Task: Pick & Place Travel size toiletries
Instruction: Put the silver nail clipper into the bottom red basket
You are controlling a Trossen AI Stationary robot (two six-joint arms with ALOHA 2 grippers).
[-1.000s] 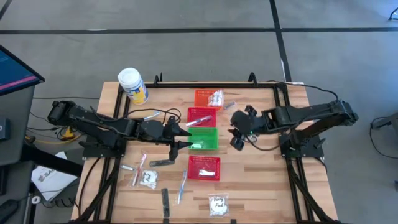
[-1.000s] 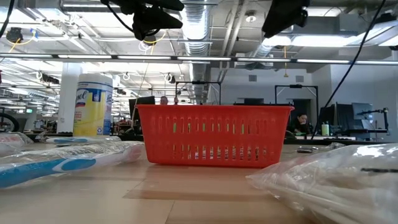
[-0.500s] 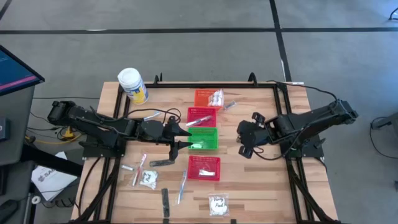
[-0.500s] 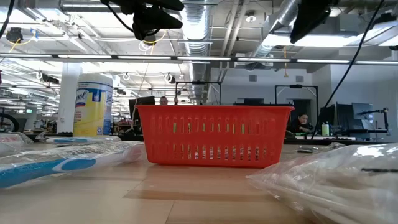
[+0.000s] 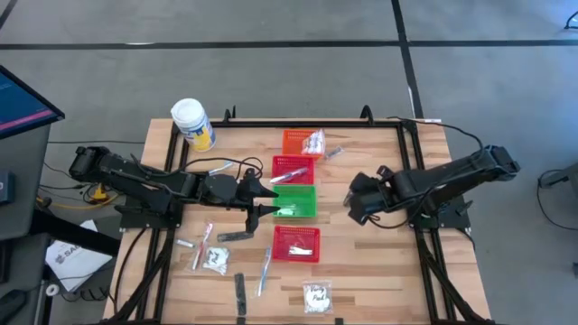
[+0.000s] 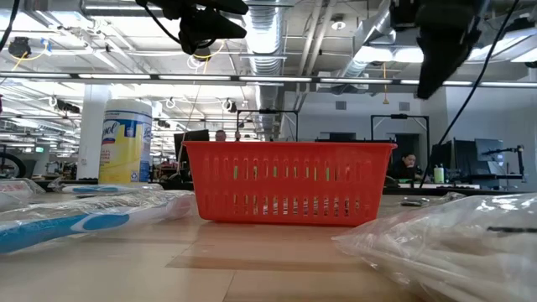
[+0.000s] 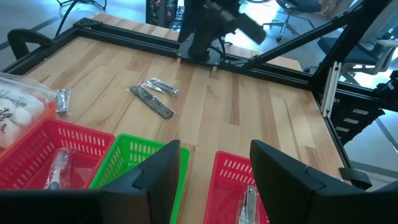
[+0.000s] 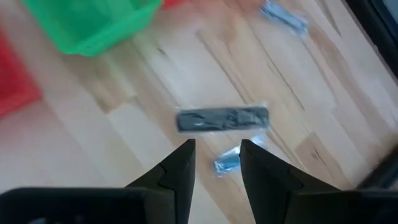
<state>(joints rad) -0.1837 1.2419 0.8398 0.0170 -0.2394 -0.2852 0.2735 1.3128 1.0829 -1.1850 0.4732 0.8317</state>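
The right gripper [image 8: 216,163] hangs empty, fingers parted, above a dark flat strip [image 8: 222,119] on the bare wood, not yet lined up to pick it. The left gripper [image 7: 214,163], also parted and empty, waits over the green basket [image 7: 134,158].

We see a wooden counter [image 5: 379,262], a white jar with yellow label [image 5: 192,123] at its far left corner, orange basket [image 5: 294,141], two red baskets [image 5: 296,243], a green basket [image 5: 296,202].

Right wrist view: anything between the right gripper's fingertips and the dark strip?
No. Bare wood separates the right gripper from the dark strip; a small silvery tube sits just inside the fingers' gap, shown in right wrist view.
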